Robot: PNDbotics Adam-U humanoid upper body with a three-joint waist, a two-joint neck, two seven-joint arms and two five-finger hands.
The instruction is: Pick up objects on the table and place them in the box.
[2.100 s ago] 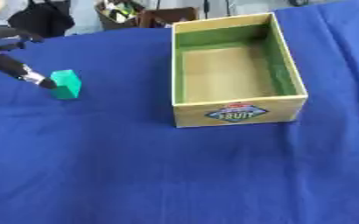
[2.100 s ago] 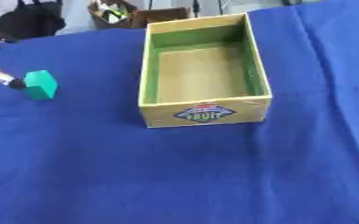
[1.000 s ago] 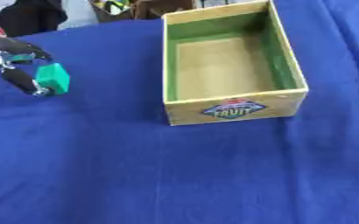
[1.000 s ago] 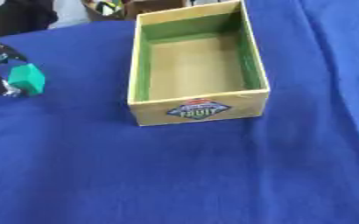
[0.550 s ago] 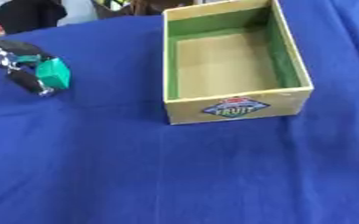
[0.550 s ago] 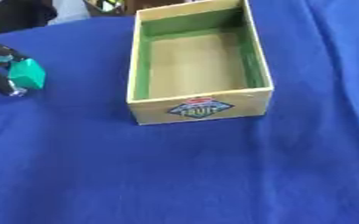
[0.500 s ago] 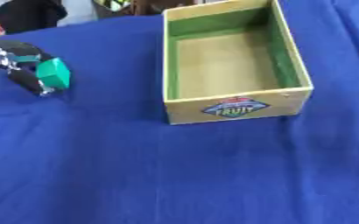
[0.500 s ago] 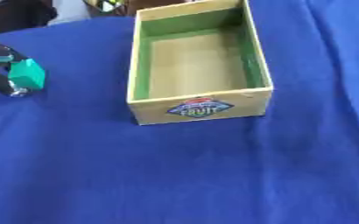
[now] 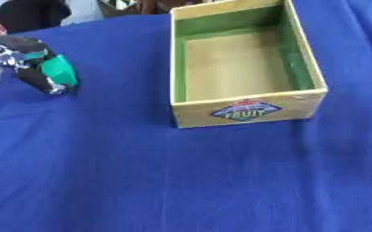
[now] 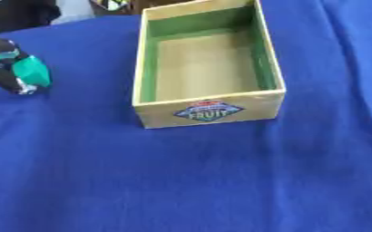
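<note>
Across the left eye view spreads a deep blue cloth-covered table, its fabric softly creased and running to every edge but the top left. At that far corner the room shows only in scraps — a dark shape and a pale grey patch beyond the table's edge, too blurred to name. The robot's black and silver left hand comes in from the left edge, its fingers and thumb curled round a small teal-green block, which sits pinched between them just above or on the cloth; whether it touches the cloth cannot be told. Well to the right stands an open rectangular cardboard box with green inner walls and a fruit label on its near face, its tan floor bare.

Turning to the right eye view, the same layout sits shifted leftward: the left hand at the left edge with the block against its fingers, the box near centre, and a wide stretch of blue cloth below and to the right — faint folds at the upper right.
</note>
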